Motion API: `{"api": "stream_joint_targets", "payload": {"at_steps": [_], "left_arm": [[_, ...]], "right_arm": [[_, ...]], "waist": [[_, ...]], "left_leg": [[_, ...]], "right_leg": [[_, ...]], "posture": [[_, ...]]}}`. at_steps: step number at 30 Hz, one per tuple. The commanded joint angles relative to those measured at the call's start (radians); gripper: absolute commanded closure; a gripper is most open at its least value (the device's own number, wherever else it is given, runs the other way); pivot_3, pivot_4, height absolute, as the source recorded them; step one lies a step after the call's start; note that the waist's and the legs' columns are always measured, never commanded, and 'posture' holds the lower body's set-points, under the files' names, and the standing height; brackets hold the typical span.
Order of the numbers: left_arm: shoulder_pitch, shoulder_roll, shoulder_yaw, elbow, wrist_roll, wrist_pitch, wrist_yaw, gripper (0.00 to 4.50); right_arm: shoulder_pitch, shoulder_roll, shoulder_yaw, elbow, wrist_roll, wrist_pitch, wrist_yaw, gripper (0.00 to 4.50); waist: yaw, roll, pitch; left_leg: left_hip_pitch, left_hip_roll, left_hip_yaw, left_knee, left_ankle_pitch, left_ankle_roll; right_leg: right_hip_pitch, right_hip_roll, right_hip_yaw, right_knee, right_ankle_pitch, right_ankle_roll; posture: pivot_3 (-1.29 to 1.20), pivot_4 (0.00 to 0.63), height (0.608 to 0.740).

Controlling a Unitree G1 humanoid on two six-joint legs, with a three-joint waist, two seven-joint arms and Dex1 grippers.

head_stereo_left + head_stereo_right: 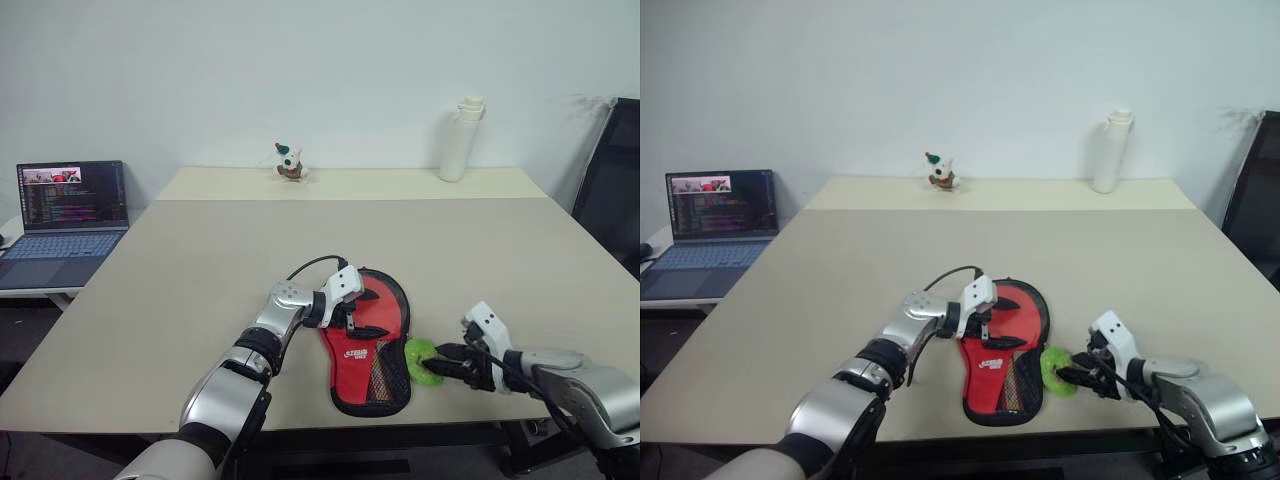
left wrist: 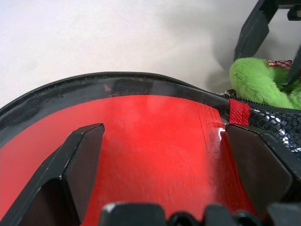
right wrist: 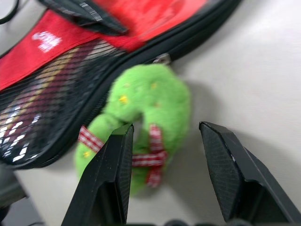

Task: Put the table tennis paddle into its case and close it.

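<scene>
My left gripper (image 1: 352, 318) rests spread wide on the case (image 1: 375, 372), one finger either side of a patch of the red panel; in its wrist view the fingers (image 2: 77, 162) lie flat on the fabric and hold nothing, so I read it as pinning the case down. The case lies flat on the table (image 1: 200, 270), round end away from me, its black rim running just past the left fingertips, its mesh pocket toward my right arm.

My right gripper (image 1: 447, 362) sits just beside the case's near right edge, partly spread, with a green plush wreath (image 3: 141, 113) straddled by one fingertip: one finger (image 3: 110, 174) pokes through or over its loop, the other stands clear on the table side. I cannot tell whether it truly grips the wreath. A metal zip pull shows at the case edge just beyond the wreath.

I judge the paddle is already inside: a striped wooden shape shows through the mesh, though that could be something else. The rim looks closed along what I can see, but I cannot confirm the zip is run fully home. That check, and finishing the zip, are what remain.
</scene>
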Motion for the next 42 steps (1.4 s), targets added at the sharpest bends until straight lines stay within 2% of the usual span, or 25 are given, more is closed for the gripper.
{"api": "stream_joint_targets", "payload": {"at_steps": [1, 2, 7, 10, 16, 19, 26, 34, 42], "left_arm": [[0.011, 0.015, -0.001, 0.01, 0.024, -0.006, 0.009, 0.0], [0.011, 0.014, -0.001, 0.01, 0.025, -0.007, 0.011, 0.0], [0.01, 0.009, -0.006, 0.014, 0.035, -0.014, 0.019, 0.0], [0.01, 0.004, -0.007, 0.018, 0.041, -0.017, 0.022, 0.0], [0.015, -0.002, -0.019, 0.037, 0.061, -0.034, 0.034, 0.0], [0.021, -0.015, -0.025, 0.048, 0.07, -0.038, 0.043, 0.0], [0.02, -0.035, -0.029, 0.066, 0.083, -0.05, 0.07, 0.0], [0.012, -0.056, -0.022, 0.082, 0.086, -0.056, 0.124, 0.0], [0.012, -0.064, -0.022, 0.084, 0.088, -0.059, 0.148, 0.0]], "right_arm": [[-0.007, -0.015, 0.031, -0.021, -0.042, -0.038, 0.001, 1.25], [-0.009, -0.016, 0.048, -0.014, -0.066, -0.053, -0.007, 0.96], [-0.017, -0.012, 0.092, 0.005, -0.14, -0.089, -0.04, 0.96], [-0.011, -0.012, 0.085, -0.001, -0.148, -0.09, -0.046, 1.47], [0.006, -0.06, 0.031, -0.039, -0.118, -0.06, -0.007, 3.52], [0.024, -0.141, -0.015, -0.062, -0.099, -0.064, 0.063, 4.45], [0.07, -0.234, -0.066, -0.139, -0.023, -0.057, 0.162, 4.45], [0.155, -0.29, 0.03, -0.359, -0.037, -0.135, 0.209, 4.45], [0.252, -0.337, 0.078, -0.441, -0.056, -0.198, 0.245, 4.45]], "waist": [[0.0, 0.0, 0.0], [-0.001, -0.001, 0.0], [-0.004, -0.002, -0.002], [-0.005, -0.003, -0.003], [-0.001, -0.003, -0.003], [0.004, -0.003, -0.003], [0.013, -0.002, -0.003], [0.022, -0.002, -0.004], [0.021, -0.003, -0.004]], "left_leg": [[0.0, 0.0, 0.0, 0.0, 0.0, 0.0], [0.0, 0.0, 0.0, 0.0, 0.0, 0.0], [0.002, 0.0, 0.0, 0.001, 0.0, 0.0], [0.002, 0.0, 0.0, 0.002, 0.0, 0.0], [0.001, 0.0, 0.0, 0.001, 0.0, 0.0], [0.001, 0.0, 0.0, 0.001, 0.0, 0.0], [0.001, 0.0, 0.0, 0.001, 0.0, 0.0], [0.002, -0.002, -0.001, 0.003, 0.0, 0.0], [0.003, -0.002, -0.001, 0.003, 0.0, 0.0]], "right_leg": [[0.0, 0.0, 0.0, 0.0, 0.0, 0.0], [0.0, 0.0, 0.0, 0.0, 0.0, 0.0], [0.002, 0.001, 0.0, 0.001, 0.0, 0.0], [0.002, 0.001, 0.0, 0.001, 0.001, 0.001], [0.002, 0.0, 0.0, 0.0, 0.001, 0.0], [0.002, -0.001, 0.0, 0.0, 0.001, 0.001], [0.002, -0.002, -0.001, -0.001, 0.0, 0.001], [0.006, -0.004, -0.002, -0.002, 0.001, 0.003], [0.007, -0.005, -0.003, -0.002, 0.0, 0.003]], "posture": [[0.0, 0.15, 0.74], [0.0, 0.15, 0.74], [0.0, 0.15, 0.74], [0.0, 0.15, 0.74], [0.0, 0.15, 0.74], [0.0, 0.15, 0.74], [0.0, 0.15, 0.74], [0.0, 0.15, 0.74], [0.0, 0.15, 0.74]]}}
